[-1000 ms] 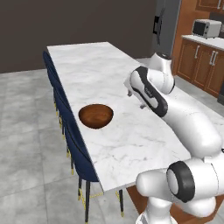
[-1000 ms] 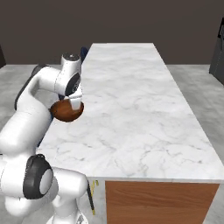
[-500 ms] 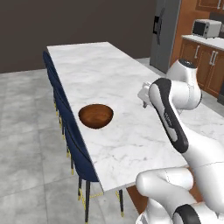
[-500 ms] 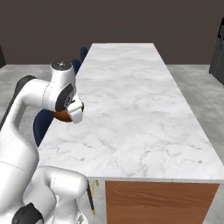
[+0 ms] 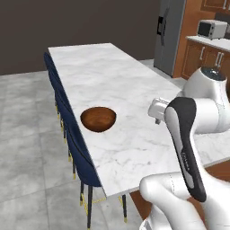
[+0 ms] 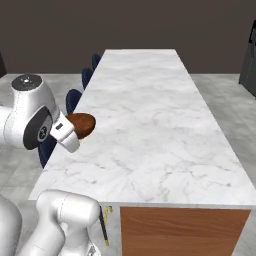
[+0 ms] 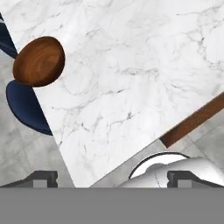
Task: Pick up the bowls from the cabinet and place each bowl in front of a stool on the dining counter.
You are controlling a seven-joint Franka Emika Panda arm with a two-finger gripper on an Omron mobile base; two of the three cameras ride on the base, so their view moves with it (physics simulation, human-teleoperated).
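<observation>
The dark brown wooden bowl [image 5: 98, 119] [image 6: 84, 123] [image 7: 39, 61] stands upright on the white marble dining counter [image 5: 112, 67] [image 6: 150, 100] [image 7: 131, 65], close to its stool-side edge. Behind that edge sits a navy stool [image 5: 76, 143] [image 7: 26, 109]. High above the counter's near end, my gripper [image 7: 113, 177] is open, with nothing between its wide-apart fingertips [image 7: 41, 177]. The hand [image 5: 158, 109] [image 6: 67, 135] hangs well away from the bowl. The pale cream-green bowl is out of view.
More navy stools [image 5: 54, 76] [image 6: 74, 97] line the counter's long side. A dark fridge [image 5: 168, 36], a microwave [image 5: 211, 29] and low brown base cabinets [image 5: 202, 58] stand at the far right. Grey tiled floor [image 5: 27, 134] surrounds the counter.
The arm has drawn back from beside the brown bowl and folded toward the counter's near end. The bowl stays put on the counter.
</observation>
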